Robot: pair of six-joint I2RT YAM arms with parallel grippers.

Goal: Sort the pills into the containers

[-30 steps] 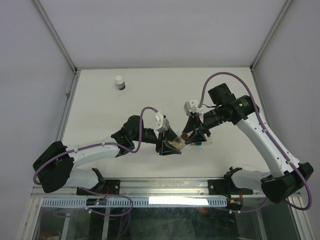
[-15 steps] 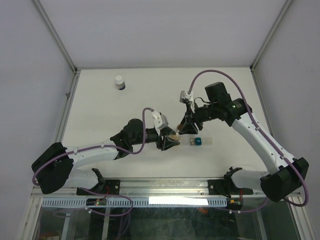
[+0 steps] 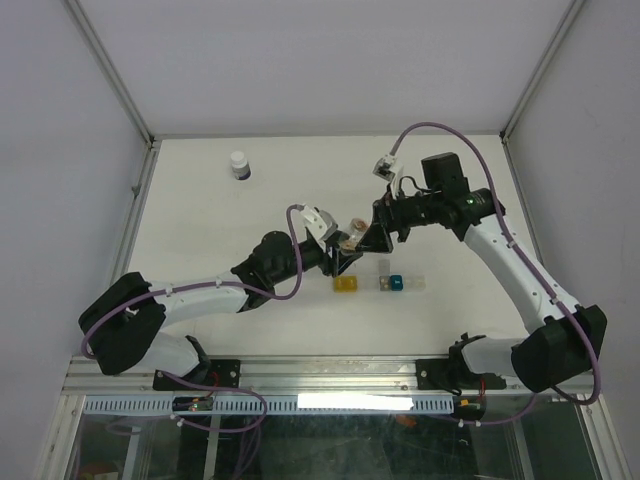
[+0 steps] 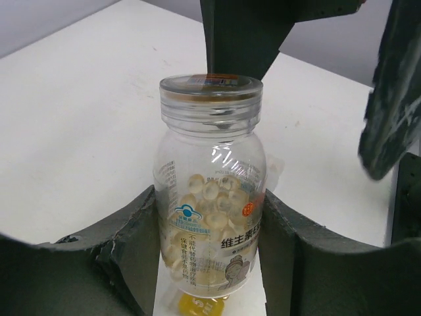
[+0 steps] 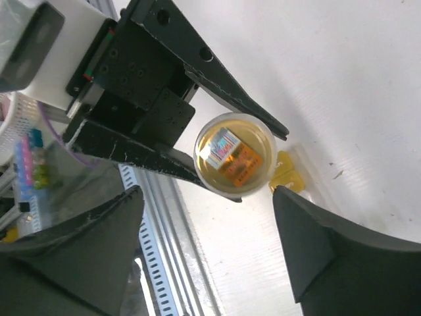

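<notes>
Left wrist: your left gripper (image 4: 210, 217) clamps the pill bottle (image 4: 209, 164).
Right gripper (image 5: 207, 192) spread wide; closing off-centre could tip it.

a robotics lab test cell is shown: a white table (image 3: 200, 190) is enclosed by grey panels (image 3: 330, 60) held in aluminium rails (image 3: 109, 68), a left arm (image 3: 190, 297) and a right arm (image 3: 520, 265) are bolted to a metal profile (image 3: 330, 372) at its near edge, and a slotted cable duct (image 3: 130, 403) is mounted below.
</notes>
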